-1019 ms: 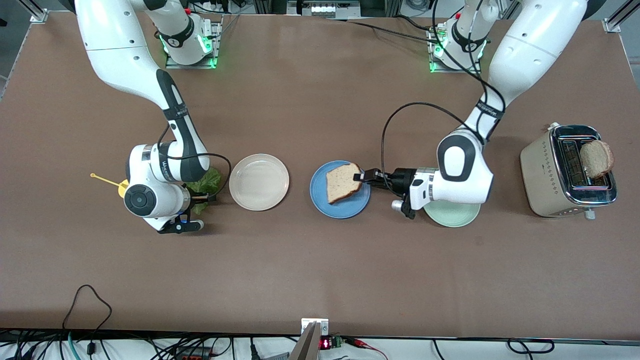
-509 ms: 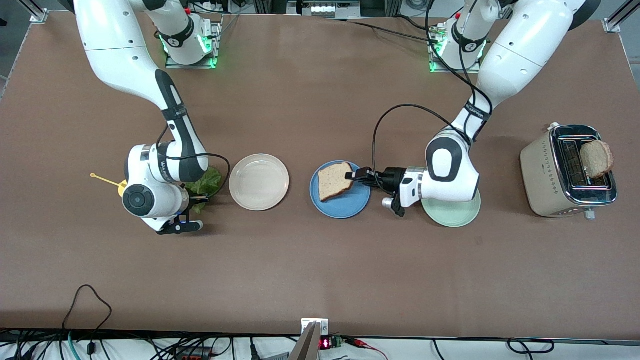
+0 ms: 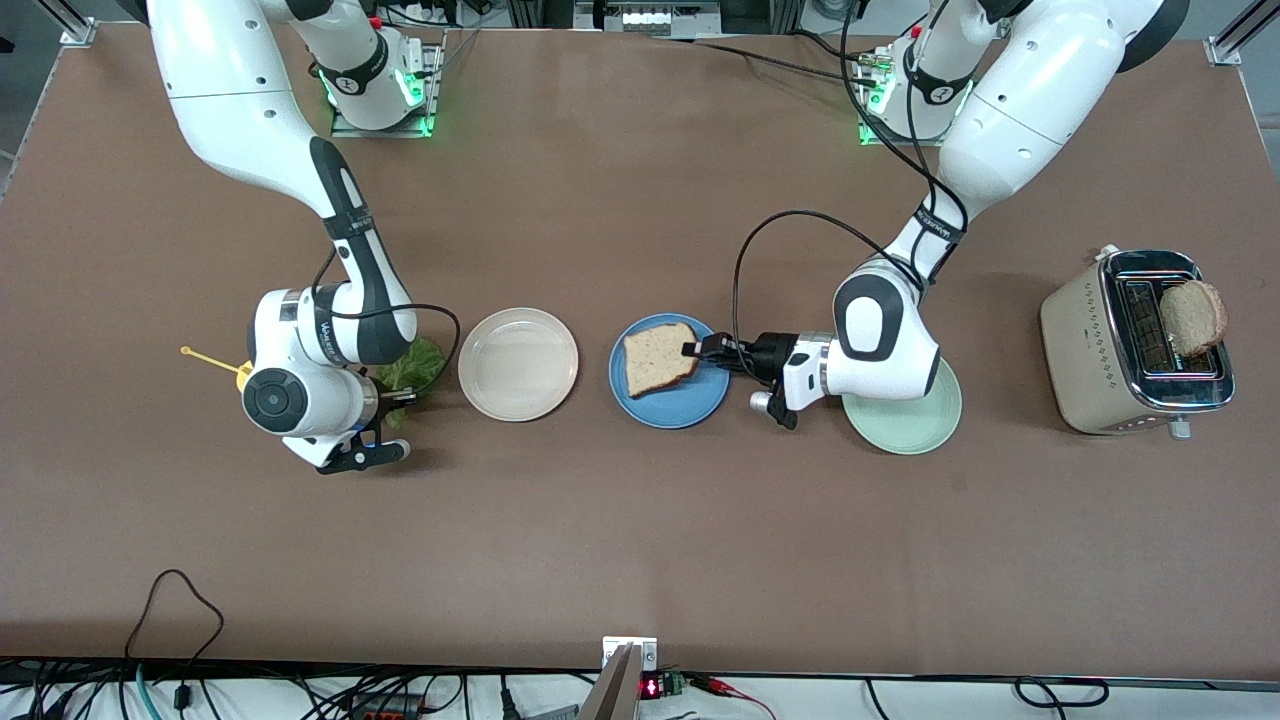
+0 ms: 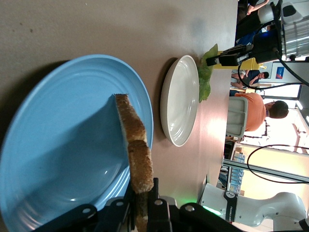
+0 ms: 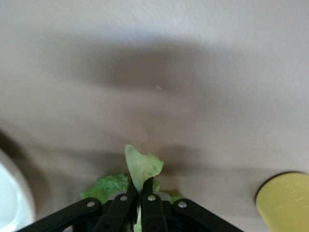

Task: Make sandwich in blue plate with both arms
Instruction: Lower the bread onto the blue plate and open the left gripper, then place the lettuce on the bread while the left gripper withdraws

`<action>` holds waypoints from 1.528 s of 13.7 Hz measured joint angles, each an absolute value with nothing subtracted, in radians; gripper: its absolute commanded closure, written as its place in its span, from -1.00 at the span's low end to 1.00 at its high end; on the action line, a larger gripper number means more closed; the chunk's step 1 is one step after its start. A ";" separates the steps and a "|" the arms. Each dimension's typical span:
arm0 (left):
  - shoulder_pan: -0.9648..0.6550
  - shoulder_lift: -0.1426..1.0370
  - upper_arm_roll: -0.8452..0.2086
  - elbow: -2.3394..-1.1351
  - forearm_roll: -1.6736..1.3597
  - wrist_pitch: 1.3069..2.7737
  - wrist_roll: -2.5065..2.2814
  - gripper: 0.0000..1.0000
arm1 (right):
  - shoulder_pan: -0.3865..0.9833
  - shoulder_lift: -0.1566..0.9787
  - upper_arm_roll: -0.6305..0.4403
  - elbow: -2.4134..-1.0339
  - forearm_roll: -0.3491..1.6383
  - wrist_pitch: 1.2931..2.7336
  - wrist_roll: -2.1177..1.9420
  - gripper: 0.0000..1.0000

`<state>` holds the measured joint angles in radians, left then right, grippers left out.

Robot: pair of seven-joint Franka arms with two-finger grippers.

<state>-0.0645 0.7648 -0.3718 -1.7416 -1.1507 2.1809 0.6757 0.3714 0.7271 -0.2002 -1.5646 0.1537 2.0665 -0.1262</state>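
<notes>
Brown table. Left gripper clamps bread by one edge, slice low over blue plate. Right gripper pinches lettuce at its end; cream plate lies between lettuce and blue plate.

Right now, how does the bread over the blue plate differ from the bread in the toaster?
The plate bread is squarish and pale, held at one edge by the left tool over the blue plate. The toaster bread looks rounder and darker, standing free in a toaster slot. Both are single slices.
</notes>
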 measured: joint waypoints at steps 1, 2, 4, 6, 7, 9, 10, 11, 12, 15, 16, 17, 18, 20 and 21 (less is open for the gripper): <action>-0.063 0.765 -0.371 -1.741 -1.151 2.181 0.677 -1.00 | 0.376 0.717 -0.200 -1.550 0.154 2.065 -0.155 1.00; -0.063 0.765 -0.369 -1.741 -1.151 2.181 0.680 -1.00 | 0.380 0.705 -0.199 -1.536 0.154 2.057 -0.186 1.00; -0.062 0.764 -0.365 -1.739 -1.151 2.181 0.684 -1.00 | 0.391 0.680 -0.197 -1.504 0.154 2.016 -0.256 1.00; -0.057 0.758 -0.361 -1.732 -1.126 2.181 0.695 -1.00 | 0.419 0.660 -0.194 -1.471 0.154 1.962 -0.337 1.00; -0.052 0.749 -0.360 -1.728 -1.068 2.182 0.696 -1.00 | 0.441 0.652 -0.192 -1.453 0.154 1.938 -0.371 1.00; -0.030 0.717 -0.359 -1.717 -0.883 2.182 0.691 -1.00 | 0.500 0.643 -0.185 -1.425 0.154 1.920 -0.407 1.00; -0.016 0.695 -0.359 -1.714 -0.814 2.175 0.682 -1.00 | 0.535 0.642 -0.183 -1.414 0.154 1.919 -0.409 1.00; -0.002 0.672 -0.359 -1.714 -0.752 2.152 0.669 -1.00 | 0.569 0.642 -0.180 -1.401 0.154 1.919 -0.411 1.00; 0.012 0.647 -0.358 -1.712 -0.692 2.126 0.655 -1.00 | 0.601 0.642 -0.171 -1.389 0.154 1.919 -0.411 1.00; 0.060 0.577 -0.357 -1.694 -0.457 2.034 0.590 -1.00 | 0.689 0.643 -0.123 -1.356 0.155 1.923 -0.411 1.00; 0.088 0.538 -0.357 -1.667 -0.323 1.958 0.556 -1.00 | 0.732 0.656 -0.095 -1.342 0.155 1.952 -0.408 1.00; 0.099 0.517 -0.357 -1.651 -0.262 1.915 0.545 -1.00 | 0.750 0.670 -0.082 -1.334 0.155 1.984 -0.405 1.00; 0.104 0.500 -0.356 -1.626 -0.178 1.866 0.518 -1.00 | 0.759 0.688 -0.065 -1.330 0.155 2.040 -0.405 1.00; 0.106 0.464 -0.356 -1.568 -0.016 1.782 0.452 -1.00 | 0.765 0.735 -0.033 -1.326 0.155 2.166 -0.405 1.00; 0.105 0.449 -0.357 -1.538 0.049 1.744 0.432 -1.00 | 0.764 0.762 -0.019 -1.319 0.155 2.227 -0.401 1.00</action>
<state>0.1051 0.4486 -0.3568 -1.5380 0.0492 1.7443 0.4318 0.7644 0.7622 -0.0190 -1.3189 0.1547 2.2268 -0.4014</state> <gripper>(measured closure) 0.000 0.960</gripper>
